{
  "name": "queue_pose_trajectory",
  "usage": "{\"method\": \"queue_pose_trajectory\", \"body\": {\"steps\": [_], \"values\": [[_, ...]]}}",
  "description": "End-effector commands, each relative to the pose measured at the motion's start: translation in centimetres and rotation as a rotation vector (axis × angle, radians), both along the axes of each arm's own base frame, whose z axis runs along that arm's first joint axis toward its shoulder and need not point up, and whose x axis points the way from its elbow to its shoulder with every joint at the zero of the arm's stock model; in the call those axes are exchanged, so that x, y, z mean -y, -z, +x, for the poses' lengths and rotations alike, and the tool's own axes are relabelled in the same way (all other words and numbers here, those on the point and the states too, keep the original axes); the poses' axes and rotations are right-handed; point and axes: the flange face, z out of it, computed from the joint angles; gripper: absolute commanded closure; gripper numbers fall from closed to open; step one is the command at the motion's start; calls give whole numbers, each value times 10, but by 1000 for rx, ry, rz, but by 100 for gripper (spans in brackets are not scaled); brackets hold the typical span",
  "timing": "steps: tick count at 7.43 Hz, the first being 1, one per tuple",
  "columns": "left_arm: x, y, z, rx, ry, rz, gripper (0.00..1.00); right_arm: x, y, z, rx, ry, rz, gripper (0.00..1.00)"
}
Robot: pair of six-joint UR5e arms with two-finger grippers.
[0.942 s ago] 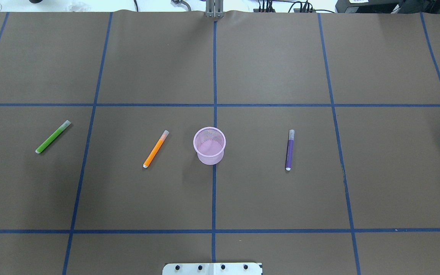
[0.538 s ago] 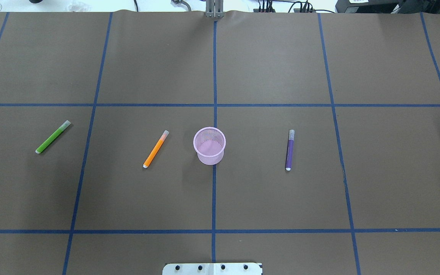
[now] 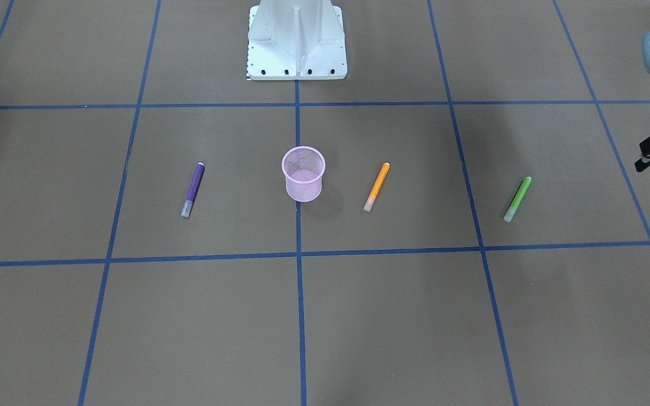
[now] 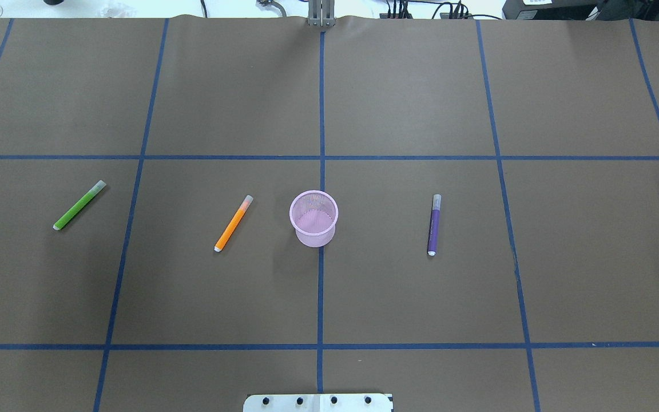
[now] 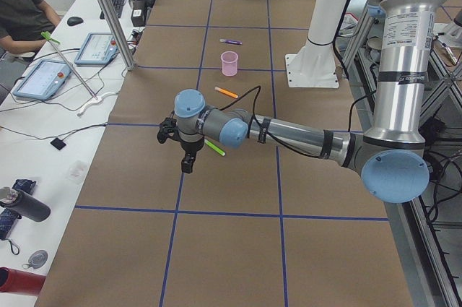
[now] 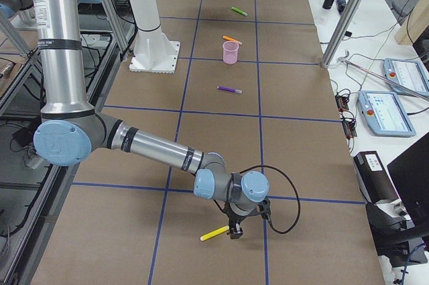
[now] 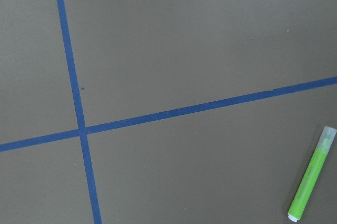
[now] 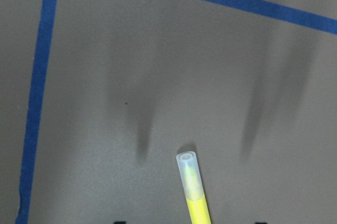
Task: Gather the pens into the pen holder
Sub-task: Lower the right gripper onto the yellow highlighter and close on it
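Observation:
The pink mesh pen holder [image 4: 313, 217] stands upright at the table's middle. An orange pen [image 4: 233, 223] lies just to its left, a green pen [image 4: 79, 205] far left, and a purple pen [image 4: 433, 224] to its right. A yellow pen [image 6: 214, 233] lies at the table's far right end. My right gripper [image 6: 234, 231] hangs low over the yellow pen's cap [image 8: 188, 168]; its finger shadows stand wide apart, so it is open and empty. My left gripper [image 5: 186, 162] hovers just left of the green pen [image 7: 312, 179]. It holds nothing, and it is open.
The white robot base [image 3: 297, 42] stands on my side of the pen holder. Blue tape lines grid the brown table cover [image 4: 409, 91]. Tablets and cables lie on the side desk [image 5: 50, 76], where a person sits.

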Motion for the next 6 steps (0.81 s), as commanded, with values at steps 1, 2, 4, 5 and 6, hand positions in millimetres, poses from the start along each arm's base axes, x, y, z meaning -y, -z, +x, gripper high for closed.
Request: {"method": "queue_pose_trajectory", "body": {"steps": [1,2,4,5,6], "values": [[0,4,0,-2,0,9,1,-3,-6,-10,-8,31,0,22],[0,5,-1,-4,0,12,1,-3,-8,-18,-12,50,10,24],[0,6,-1,-5,0,13,1,-3,-13,-25,-17,65,23,28],[0,7,-1,-5,0,16,1,-3,-13,-25,-17,65,21,35],[0,6,-1,-5,-1,16,1,-4,-15,-24,-19,67,19,45]]}}
